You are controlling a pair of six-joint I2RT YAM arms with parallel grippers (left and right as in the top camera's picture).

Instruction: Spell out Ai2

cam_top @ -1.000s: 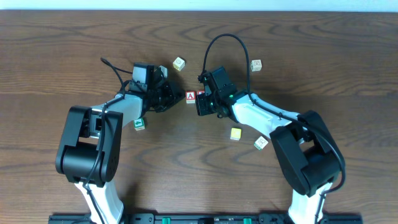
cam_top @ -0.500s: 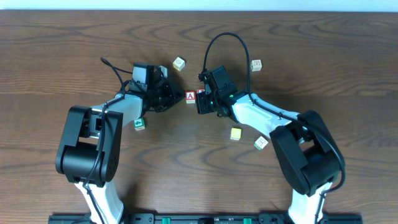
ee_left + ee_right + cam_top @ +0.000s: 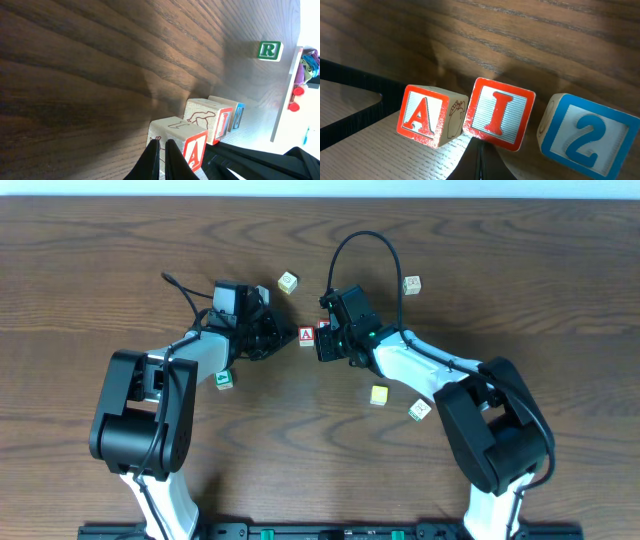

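In the right wrist view three cubes stand in a row: the red A cube point(image 3: 427, 116), the red I cube point(image 3: 500, 114), slightly tilted, and the blue 2 cube point(image 3: 587, 131). My right gripper point(image 3: 480, 149) is shut, its tip touching the lower edge of the I cube. My left gripper point(image 3: 161, 146) is shut too and presses against the plain side of the A cube point(image 3: 180, 140). From overhead the A cube point(image 3: 306, 336) lies between my left gripper point(image 3: 289, 340) and my right gripper point(image 3: 322, 342). The right gripper hides the 2 cube there.
Loose cubes lie around: a pale green one point(image 3: 288, 282) at the back, a tan one point(image 3: 412, 284) back right, a green one point(image 3: 224, 380) by the left arm, a yellow one point(image 3: 379, 394) and another pale one point(image 3: 419, 409) under the right arm.
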